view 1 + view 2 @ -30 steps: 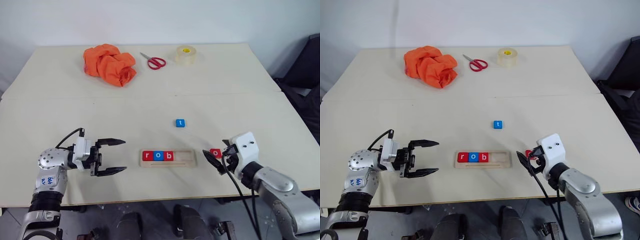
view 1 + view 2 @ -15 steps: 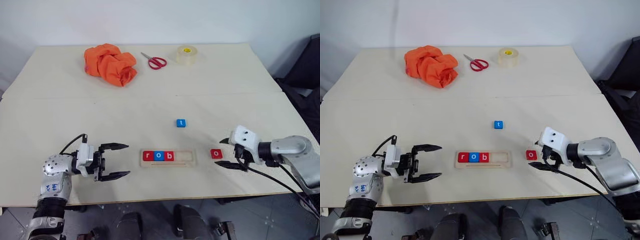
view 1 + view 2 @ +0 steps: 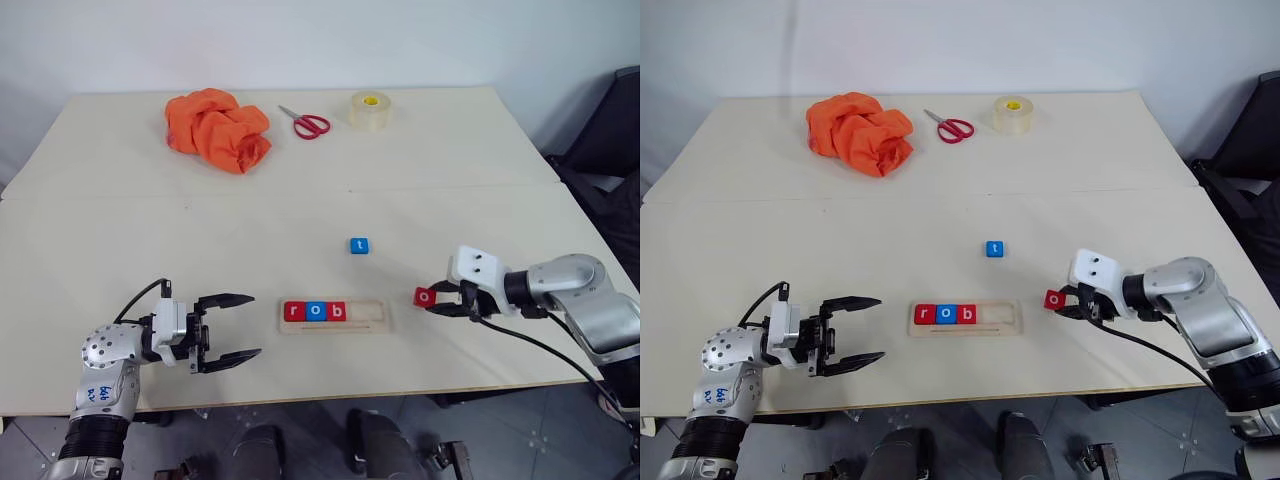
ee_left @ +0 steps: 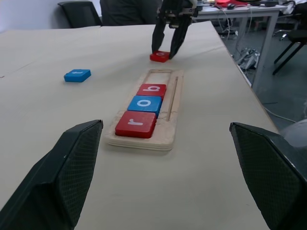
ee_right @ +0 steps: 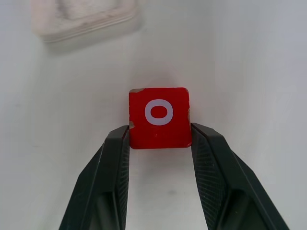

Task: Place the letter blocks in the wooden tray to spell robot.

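— What's the setting?

— A pale beige table (image 3: 120,230) made of two boards joined across the middle, with a plain light wall behind it and dark chairs off to the right.

— Start at the left, then.

— At the near left edge the left gripper (image 3: 232,329) hovers level just above the table, pointing toward the tray, its two black fingers spread wide with nothing between them. At the far left lies a crumpled orange cloth (image 3: 217,128).

— And going right?

— Red-handled scissors (image 3: 309,123) lie beside the cloth, then a roll of clear tape (image 3: 369,110), both at the far side. Nearer, in the middle, sits the wooden tray (image 3: 368,316), lengthwise across the table. Its left three places hold the red r block (image 3: 293,311), the blue o block (image 3: 316,311) and the red b block (image 3: 338,311), touching in a row (the right part of the groove is bare wood). Beyond the tray, apart from it, the blue t block (image 3: 360,245) lies flat on the table.

— The other o?

— The red o block (image 5: 159,117) is just right of the tray's right end, held a little above the table. The right gripper (image 3: 432,302) reaches in from the right, tilted down, and its fingers (image 5: 112,163) are closed against the block's two opposite sides, clamping its near half.
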You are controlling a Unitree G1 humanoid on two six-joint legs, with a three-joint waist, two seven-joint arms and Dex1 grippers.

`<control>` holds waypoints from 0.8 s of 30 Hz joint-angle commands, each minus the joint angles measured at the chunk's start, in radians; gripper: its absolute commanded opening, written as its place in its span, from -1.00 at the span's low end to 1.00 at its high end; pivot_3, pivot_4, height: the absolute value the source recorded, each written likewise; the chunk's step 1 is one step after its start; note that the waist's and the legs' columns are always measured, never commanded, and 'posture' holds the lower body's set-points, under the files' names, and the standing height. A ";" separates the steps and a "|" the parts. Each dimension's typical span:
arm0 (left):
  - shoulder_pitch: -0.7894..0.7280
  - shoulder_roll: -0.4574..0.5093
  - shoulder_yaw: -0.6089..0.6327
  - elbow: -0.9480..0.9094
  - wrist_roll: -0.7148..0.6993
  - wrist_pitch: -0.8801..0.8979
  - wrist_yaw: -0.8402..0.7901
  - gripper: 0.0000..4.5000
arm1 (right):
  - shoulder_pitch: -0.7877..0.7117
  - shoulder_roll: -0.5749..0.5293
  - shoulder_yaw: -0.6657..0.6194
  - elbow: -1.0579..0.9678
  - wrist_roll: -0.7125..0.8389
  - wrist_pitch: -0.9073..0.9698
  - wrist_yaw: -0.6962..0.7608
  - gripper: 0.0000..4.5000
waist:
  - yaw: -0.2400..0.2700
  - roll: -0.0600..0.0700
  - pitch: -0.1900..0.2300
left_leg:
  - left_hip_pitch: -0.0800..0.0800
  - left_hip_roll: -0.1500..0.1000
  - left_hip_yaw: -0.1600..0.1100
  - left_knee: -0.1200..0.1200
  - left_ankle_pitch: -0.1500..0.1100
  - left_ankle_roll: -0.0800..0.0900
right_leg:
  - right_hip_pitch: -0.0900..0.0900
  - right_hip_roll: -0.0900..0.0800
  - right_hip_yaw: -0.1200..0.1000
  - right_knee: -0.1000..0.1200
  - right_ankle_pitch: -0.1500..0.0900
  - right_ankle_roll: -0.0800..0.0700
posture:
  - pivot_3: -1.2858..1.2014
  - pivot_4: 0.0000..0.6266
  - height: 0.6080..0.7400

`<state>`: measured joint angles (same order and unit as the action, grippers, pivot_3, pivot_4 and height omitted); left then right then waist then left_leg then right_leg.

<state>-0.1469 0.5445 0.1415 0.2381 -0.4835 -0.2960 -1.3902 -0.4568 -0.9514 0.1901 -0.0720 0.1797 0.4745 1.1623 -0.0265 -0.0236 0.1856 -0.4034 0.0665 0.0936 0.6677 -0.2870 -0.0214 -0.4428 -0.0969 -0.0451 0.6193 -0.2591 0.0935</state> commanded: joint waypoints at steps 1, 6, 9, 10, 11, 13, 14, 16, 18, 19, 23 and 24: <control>-0.008 0.003 0.009 -0.024 -0.017 -0.013 -0.001 1.00 | -0.068 -0.008 0.015 -0.136 0.028 0.155 0.017 -0.36 | 0.001 0.000 0.000 | 0.000 0.000 0.000 0.000 0.000 0.000 | 0.000 0.000 0.000 0.000 0.000 0.000 | 0.03 -0.52 1.00; -0.016 0.005 0.008 -0.017 -0.018 -0.017 -0.008 1.00 | -0.160 0.046 0.095 -0.251 0.048 0.333 0.011 -0.36 | 0.000 0.000 0.000 | 0.000 0.000 0.000 0.000 0.000 0.000 | -0.001 0.000 0.000 0.000 0.000 -0.001 | 0.03 -0.52 1.00; -0.020 0.007 0.008 -0.013 -0.017 -0.018 -0.008 1.00 | -0.193 0.069 0.134 -0.260 0.039 0.375 0.000 -0.36 | 0.000 0.000 0.000 | -0.001 0.000 0.000 0.000 0.000 0.000 | -0.001 -0.001 0.000 0.000 0.000 -0.001 | 0.03 -0.52 1.00; -0.018 0.009 0.009 -0.015 -0.017 -0.019 -0.008 1.00 | -0.221 0.093 0.168 -0.251 0.024 0.394 -0.010 -0.36 | 0.001 0.000 0.000 | -0.001 0.000 0.000 0.000 0.000 0.000 | -0.001 -0.001 0.000 0.000 0.000 -0.001 | 0.03 -0.52 1.00; -0.015 0.010 0.012 -0.018 -0.018 -0.020 -0.006 1.00 | -0.242 0.109 0.197 -0.251 0.018 0.393 -0.004 -0.36 | 0.000 0.000 0.000 | -0.001 0.000 0.000 0.000 0.000 0.000 | -0.001 -0.001 0.000 0.000 0.000 -0.001 | 0.03 -0.52 1.00; -0.010 0.012 0.015 -0.023 -0.018 -0.022 -0.003 1.00 | -0.270 0.128 0.229 -0.248 0.011 0.397 -0.001 -0.36 | 0.000 0.000 0.000 | -0.001 0.000 0.000 0.000 0.000 0.000 | -0.001 -0.001 0.000 0.000 0.000 -0.001 | 0.03 -0.52 1.00; -0.007 0.013 0.016 -0.026 -0.019 -0.022 -0.002 1.00 | -0.280 0.135 0.238 -0.248 0.012 0.405 -0.002 -0.36 | -0.001 0.000 0.000 | -0.001 0.000 0.000 0.000 0.000 0.000 | -0.001 -0.001 0.000 0.000 0.000 -0.001 | 0.03 -0.52 1.00; -0.001 0.013 0.017 -0.031 -0.019 -0.021 0.002 1.00 | -0.293 0.144 0.253 -0.245 0.012 0.408 0.001 -0.36 | 0.000 0.000 0.000 | -0.001 0.000 0.000 0.000 0.000 0.000 | -0.001 -0.001 0.000 0.000 -0.001 -0.001 | 0.03 -0.52 1.00; 0.009 0.013 0.020 -0.040 -0.020 -0.021 0.007 1.00 | -0.301 0.152 0.278 -0.244 0.005 0.409 0.002 -0.36 | 0.000 0.000 0.000 | -0.001 0.000 0.000 0.000 0.000 0.000 | -0.001 -0.001 0.000 0.000 -0.001 -0.001 | 0.03 -0.52 1.00; 0.013 0.012 0.021 -0.046 -0.020 -0.022 0.011 1.00 | -0.303 0.159 0.288 -0.239 0.000 0.403 0.001 -0.36 | 0.000 0.000 0.000 | -0.001 0.000 0.000 0.000 -0.001 0.000 | -0.001 -0.001 0.000 0.000 -0.001 -0.001 | 0.03 -0.52 1.00; 0.027 0.009 0.022 -0.062 -0.019 -0.023 0.022 1.00 | -0.308 0.167 0.309 -0.218 -0.017 0.377 0.005 -0.36 | 0.000 0.000 0.000 | -0.001 0.000 0.000 0.000 -0.001 0.000 | -0.001 -0.001 0.000 0.000 -0.001 -0.001 | 0.03 -0.52 1.00; 0.029 0.009 0.022 -0.066 -0.019 -0.022 0.024 1.00 | -0.310 0.166 0.314 -0.213 -0.020 0.369 0.008 -0.36 | 0.000 0.000 0.000 | -0.001 0.000 0.000 0.000 -0.001 0.000 | -0.001 -0.001 0.000 0.000 -0.001 -0.001 | 0.03 -0.52 1.00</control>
<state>-0.1287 0.5495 0.1481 0.2061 -0.4841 -0.3063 -1.3725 -0.7437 -0.7825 0.5087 -0.2757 0.1753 0.8662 1.1655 -0.0269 -0.0233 0.1858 -0.4048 0.0665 0.0935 0.6674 -0.2875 -0.0218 -0.4441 -0.0977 -0.0455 0.6196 -0.2596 0.0924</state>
